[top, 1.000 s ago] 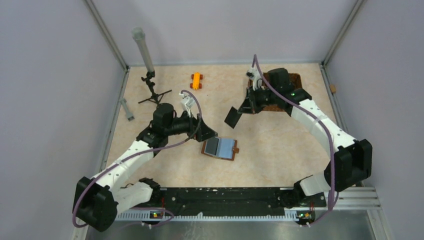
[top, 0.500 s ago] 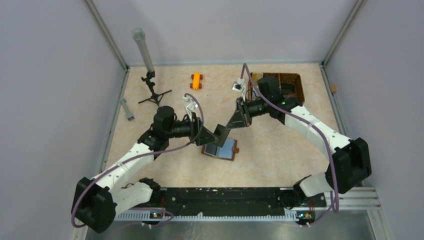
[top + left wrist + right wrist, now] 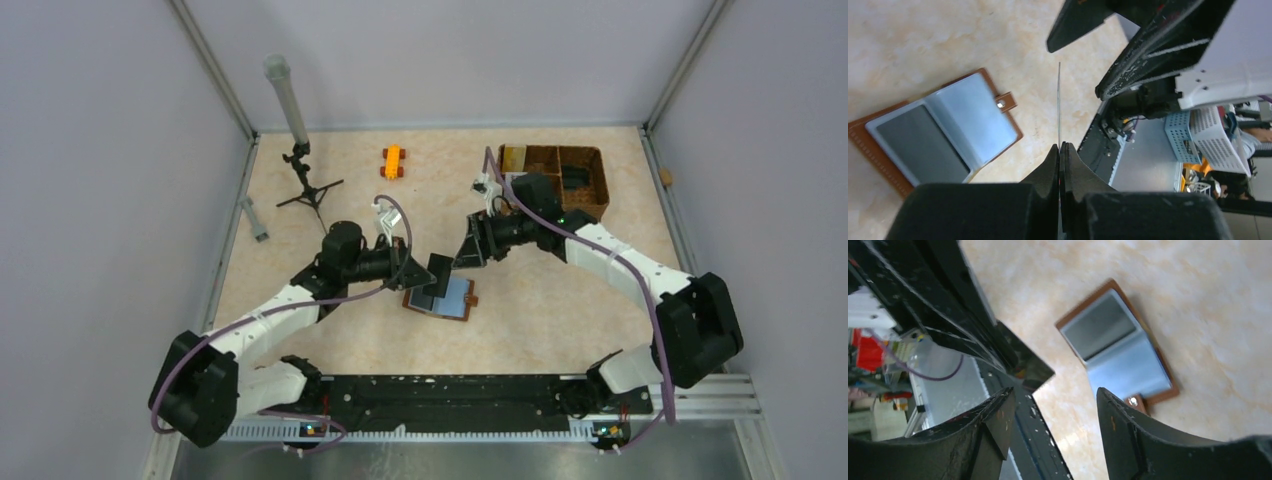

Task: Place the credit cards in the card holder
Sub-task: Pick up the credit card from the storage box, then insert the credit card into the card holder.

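Observation:
The brown card holder [image 3: 461, 296] lies open on the table's middle, blue pockets up, with a dark card [image 3: 424, 292] in its left pocket. A black credit card [image 3: 439, 272] hangs just above it, pinched in my shut left gripper [image 3: 419, 272]. In the left wrist view that card [image 3: 1059, 105] shows edge-on, sticking out of the left gripper [image 3: 1061, 148] over the holder [image 3: 973, 117]. My right gripper [image 3: 466, 250] stands open just right of the card. The right wrist view shows the glossy card [image 3: 1023, 357] beyond the open right gripper [image 3: 1054, 395], free of its fingers, and the holder [image 3: 1120, 347].
A brown woven basket [image 3: 592, 160] at the back right holds a gold card [image 3: 513, 157] and a dark one [image 3: 574, 180]. An orange toy [image 3: 393, 160] and a black stand with a grey tube [image 3: 296, 140] sit at the back left. A small grey stick [image 3: 254, 218] lies by the left wall.
The right arm carried the black card from the basket to the middle. The left gripper shut on it, and the right gripper opened and let go.

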`<action>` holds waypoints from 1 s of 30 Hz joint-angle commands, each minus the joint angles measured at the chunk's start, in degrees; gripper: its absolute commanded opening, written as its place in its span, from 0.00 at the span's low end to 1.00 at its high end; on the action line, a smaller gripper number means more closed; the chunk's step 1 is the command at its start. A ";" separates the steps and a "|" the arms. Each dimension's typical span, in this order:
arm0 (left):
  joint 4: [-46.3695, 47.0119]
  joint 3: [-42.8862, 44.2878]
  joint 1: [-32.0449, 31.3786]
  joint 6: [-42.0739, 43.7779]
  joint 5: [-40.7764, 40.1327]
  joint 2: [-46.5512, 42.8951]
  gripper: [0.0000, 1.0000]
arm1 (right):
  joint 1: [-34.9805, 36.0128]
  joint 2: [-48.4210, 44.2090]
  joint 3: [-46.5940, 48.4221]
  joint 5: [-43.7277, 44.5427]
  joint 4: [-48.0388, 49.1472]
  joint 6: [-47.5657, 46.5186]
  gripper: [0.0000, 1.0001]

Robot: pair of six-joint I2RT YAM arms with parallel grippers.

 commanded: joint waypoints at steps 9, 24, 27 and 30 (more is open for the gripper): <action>-1.32 1.66 0.13 -3.29 -5.90 15.14 0.00 | 3.01 -1.17 -16.82 27.73 9.40 19.56 0.64; -2.13 0.26 2.61 -3.61 -6.24 17.26 0.00 | 4.51 3.47 -25.10 26.95 19.72 30.07 0.47; -2.39 0.09 3.18 -3.24 -6.05 17.23 0.00 | 4.57 4.38 -25.83 27.05 21.68 31.00 0.43; -2.54 -0.18 3.97 -2.93 -5.52 17.31 0.00 | 4.63 5.44 -25.95 27.73 22.03 31.37 0.36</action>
